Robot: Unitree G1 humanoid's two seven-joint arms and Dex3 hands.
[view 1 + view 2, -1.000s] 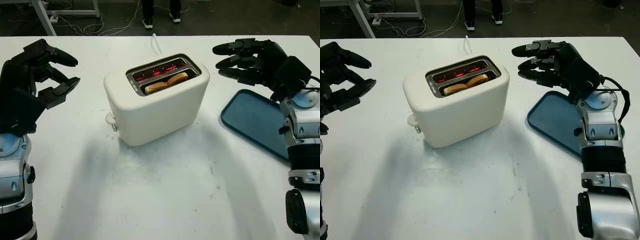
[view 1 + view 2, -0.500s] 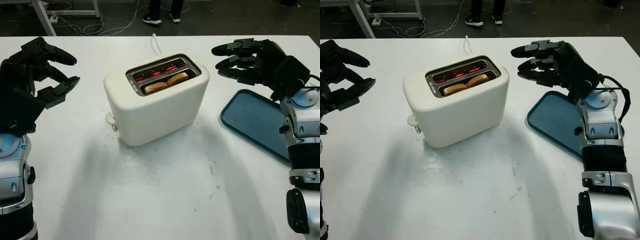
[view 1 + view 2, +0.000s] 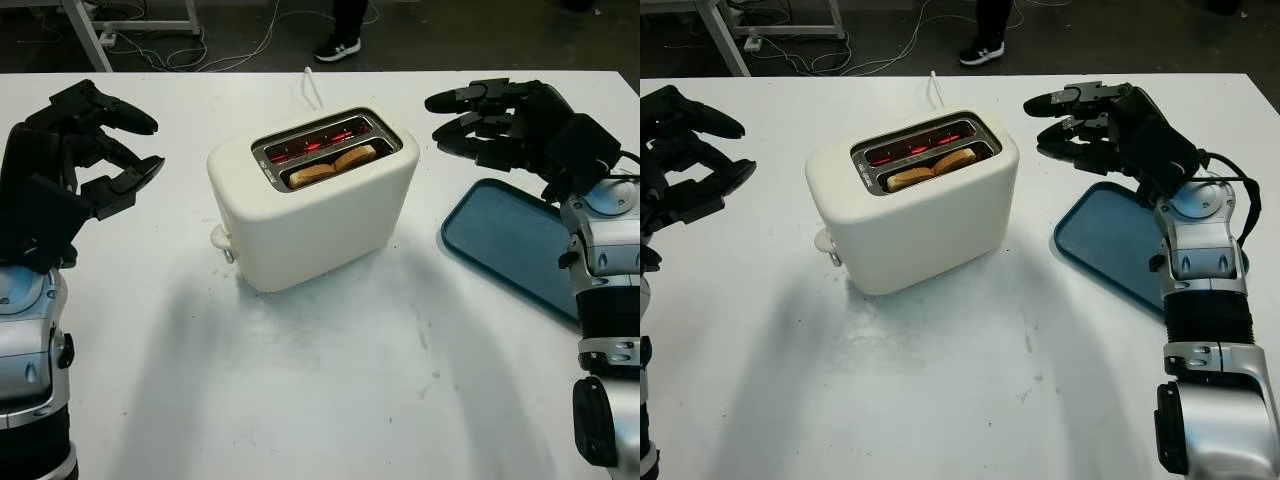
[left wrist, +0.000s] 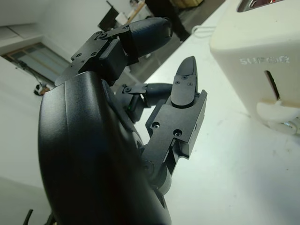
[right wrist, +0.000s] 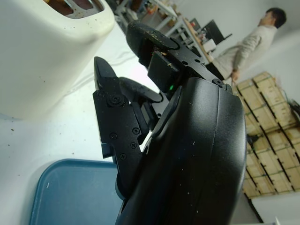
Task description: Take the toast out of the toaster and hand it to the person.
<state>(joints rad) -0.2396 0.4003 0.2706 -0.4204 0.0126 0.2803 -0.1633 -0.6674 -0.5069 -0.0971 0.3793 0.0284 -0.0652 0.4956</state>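
Toast (image 3: 333, 166) sits in the toaster (image 3: 312, 197) mid-frame on the counter (image 3: 330, 380); left robot hand (image 3: 85, 150) and right robot hand (image 3: 490, 122) hover beside it, both released, grasping nothing.

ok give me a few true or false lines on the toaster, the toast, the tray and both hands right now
1. The brown toast sits in a slot of the cream toaster. True.
2. The right hand holds the toast. False: it is open, above the table beside the toaster.
3. The blue tray carries a slice. False: nothing lies on it.
4. The left hand is nearly closed, apart from the toaster. True.
5. The toaster lies on its side. False: it stands upright.
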